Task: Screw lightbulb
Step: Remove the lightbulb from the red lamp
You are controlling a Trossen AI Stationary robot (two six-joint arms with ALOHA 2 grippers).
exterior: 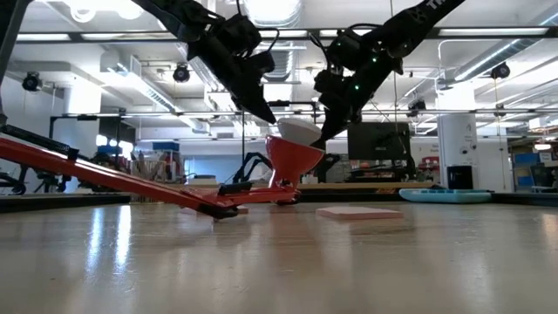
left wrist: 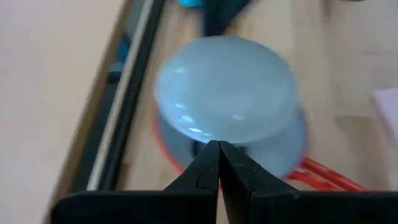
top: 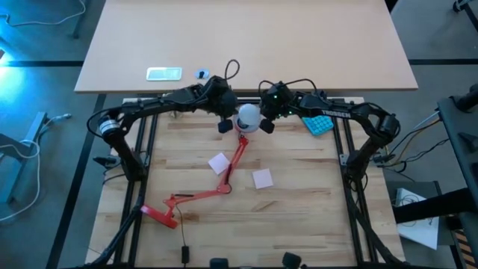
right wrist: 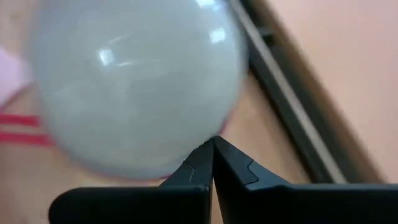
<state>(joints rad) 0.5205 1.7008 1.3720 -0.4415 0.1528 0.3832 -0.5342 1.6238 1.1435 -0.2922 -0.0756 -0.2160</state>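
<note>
Low view showed, nearest the camera, a bare stretch of the wooden table [exterior: 279,262], and beyond it a pink sticky note [exterior: 358,212] lying flat, with the red lamp [exterior: 295,161] standing behind it, its arm [exterior: 105,174] stretched low across the boards toward the picture's left. The lightbulb [exterior: 296,131] was seen seated in the lamp's upturned red shade, its white dome rising above the rim. Both arms were seen coming down from above and meeting over the shade. In the high view the left gripper [top: 225,123] was placed just beside the bulb [top: 249,117] on its left and the right gripper [top: 267,124] just beside it on its right, so the bulb was crowded from both sides. In each wrist view the arm's own fingers were seen pressed together to a point just short of the bulb's dome [left wrist: 227,93] [right wrist: 134,81], nothing being pinched between them. Two pink notes [top: 219,162] [top: 262,178] were seen lying either side of the lamp's arm, well apart from the grippers. A blue gridded tray [top: 317,124] lay near the right arm at the far edge of the boards. Beyond that edge a second, paler tabletop [top: 299,45] was seen, carrying a small white device [top: 164,73]. Open boards were left toward the near edge, apart from the lamp's base [top: 160,213].
</note>
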